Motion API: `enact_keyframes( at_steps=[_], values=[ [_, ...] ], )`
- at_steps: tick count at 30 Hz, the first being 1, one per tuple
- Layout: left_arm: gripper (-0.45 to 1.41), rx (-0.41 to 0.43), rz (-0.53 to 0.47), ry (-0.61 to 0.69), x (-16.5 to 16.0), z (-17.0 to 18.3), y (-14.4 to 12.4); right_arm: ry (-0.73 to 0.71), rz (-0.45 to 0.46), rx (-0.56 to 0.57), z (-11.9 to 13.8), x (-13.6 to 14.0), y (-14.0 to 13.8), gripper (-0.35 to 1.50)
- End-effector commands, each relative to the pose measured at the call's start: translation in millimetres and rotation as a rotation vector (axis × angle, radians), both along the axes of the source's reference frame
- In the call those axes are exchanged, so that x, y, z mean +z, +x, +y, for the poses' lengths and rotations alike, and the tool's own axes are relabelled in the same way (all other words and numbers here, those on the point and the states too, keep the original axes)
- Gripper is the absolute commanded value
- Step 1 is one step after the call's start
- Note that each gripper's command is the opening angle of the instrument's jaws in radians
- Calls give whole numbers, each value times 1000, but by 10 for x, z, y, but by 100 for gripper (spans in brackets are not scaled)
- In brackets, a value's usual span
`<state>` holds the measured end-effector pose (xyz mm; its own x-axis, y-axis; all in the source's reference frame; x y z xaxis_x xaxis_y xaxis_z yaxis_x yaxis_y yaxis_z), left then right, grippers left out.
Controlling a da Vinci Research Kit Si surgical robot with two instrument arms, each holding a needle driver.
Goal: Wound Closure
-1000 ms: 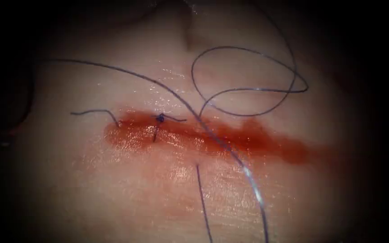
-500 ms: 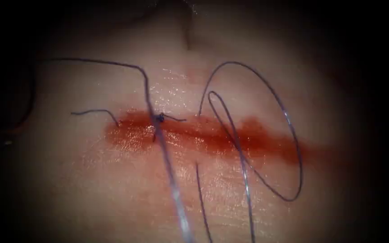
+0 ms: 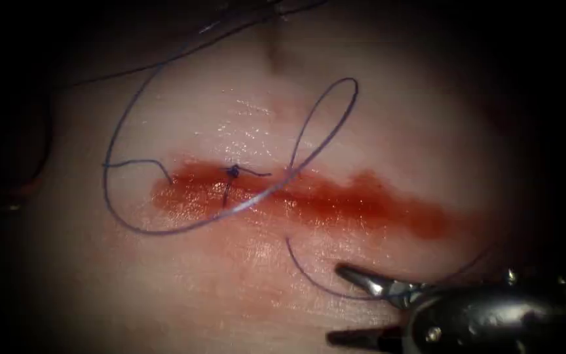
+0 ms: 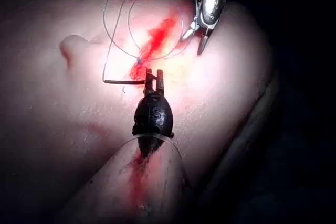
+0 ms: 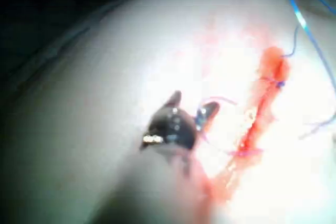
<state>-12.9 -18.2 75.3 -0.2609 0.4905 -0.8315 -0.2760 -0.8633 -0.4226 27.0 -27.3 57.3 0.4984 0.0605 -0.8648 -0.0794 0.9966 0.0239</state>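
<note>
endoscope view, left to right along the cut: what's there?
Short cut thread end → knot → thread loop crossing the red fluid → right arm's end effector, jaws open and empty, below the cut. The needle sits crosswise in the left arm's end effector, seen in the left wrist view.

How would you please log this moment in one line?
left tool: shut on needle end, off tissue | right tool: open, empty | thread: loose loops across cut
</note>
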Motion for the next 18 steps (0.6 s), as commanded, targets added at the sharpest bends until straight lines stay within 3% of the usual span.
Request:
enact_keyframes(
  at_steps=[1,8,10,11,12,13,14,15,18],
  values=[
    [-45,1,-2,4,5,-8,-5,0,4,7,-6,8,13,106],
    [-45,1,-2,4,5,-8,-5,-7,13,37,-1,17,33,99],
    [-45,1,-2,4,5,-8,-5,-9,18,46,1,18,38,84],
    [-45,1,-2,4,5,-8,-5,-9,17,47,1,18,39,74],
    [-45,1,-2,4,5,-8,-5,-9,17,47,2,18,40,52],
    [-45,1,-2,4,5,-8,-5,-9,17,47,2,18,40,52],
    [-45,1,-1,4,5,-8,-5,-10,15,50,2,18,40,19],
    [-45,1,-1,4,5,-8,-5,-8,17,47,4,19,39,-35],
    [-45,1,-1,4,5,-8,-5,-1,-7,31,7,22,35,-35]
  ],
)
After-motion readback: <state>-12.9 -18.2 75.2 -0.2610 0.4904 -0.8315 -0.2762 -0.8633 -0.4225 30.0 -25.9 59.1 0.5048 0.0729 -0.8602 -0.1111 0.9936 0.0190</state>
